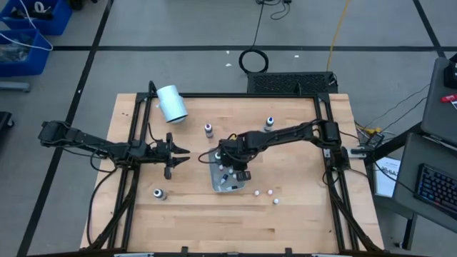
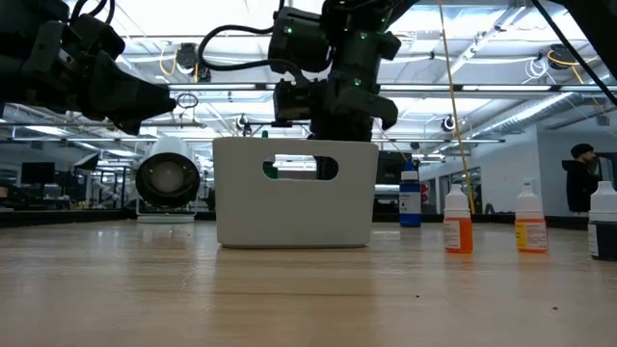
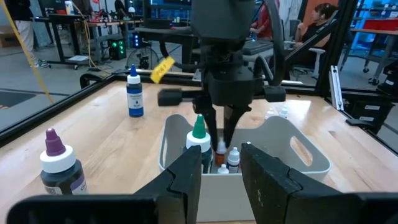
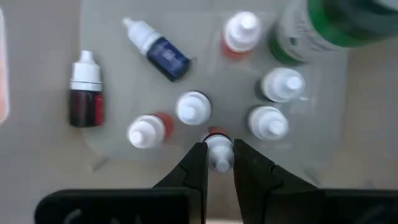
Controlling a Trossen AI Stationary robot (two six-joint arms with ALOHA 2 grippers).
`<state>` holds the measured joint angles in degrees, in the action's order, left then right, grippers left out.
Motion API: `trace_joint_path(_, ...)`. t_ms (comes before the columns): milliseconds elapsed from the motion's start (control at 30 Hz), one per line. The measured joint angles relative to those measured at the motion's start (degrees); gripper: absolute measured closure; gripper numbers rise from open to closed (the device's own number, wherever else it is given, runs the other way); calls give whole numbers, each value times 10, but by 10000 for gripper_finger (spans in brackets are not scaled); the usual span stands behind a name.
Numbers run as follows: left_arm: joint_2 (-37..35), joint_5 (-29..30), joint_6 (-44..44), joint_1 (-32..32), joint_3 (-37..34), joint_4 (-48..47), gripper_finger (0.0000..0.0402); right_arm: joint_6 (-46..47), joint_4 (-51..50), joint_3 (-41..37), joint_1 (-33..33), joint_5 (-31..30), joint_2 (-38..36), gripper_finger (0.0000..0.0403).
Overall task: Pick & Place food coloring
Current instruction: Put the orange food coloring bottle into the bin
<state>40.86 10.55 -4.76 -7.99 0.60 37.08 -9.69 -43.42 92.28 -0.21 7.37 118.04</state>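
Several food coloring bottles [image 4: 193, 107] stand inside the tray [image 4: 99, 149], gathered for storage. Right gripper [image 4: 218, 163] hangs directly over it, pinching one small bottle [image 4: 219, 151] by its cap. Farther off, left gripper [image 1: 176, 153] waits, fingers narrowly parted, empty.

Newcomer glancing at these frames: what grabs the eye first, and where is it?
The right gripper hangs over the grey tray at mid-table, its fingers pinched on the white cap of a small bottle among the other food coloring bottles standing in the tray. The left gripper waits beside the tray, pointed at it. A big white cylinder lies on its side near the table's far left corner.
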Motion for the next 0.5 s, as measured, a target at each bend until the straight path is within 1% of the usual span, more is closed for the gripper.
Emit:
trace_joint_path(100,0,0,0,0,0,0,284,0,16,-7,0,4,0,363)
trace_joint_path(500,0,0,0,0,0,0,284,1,16,-8,-1,4,0,363)
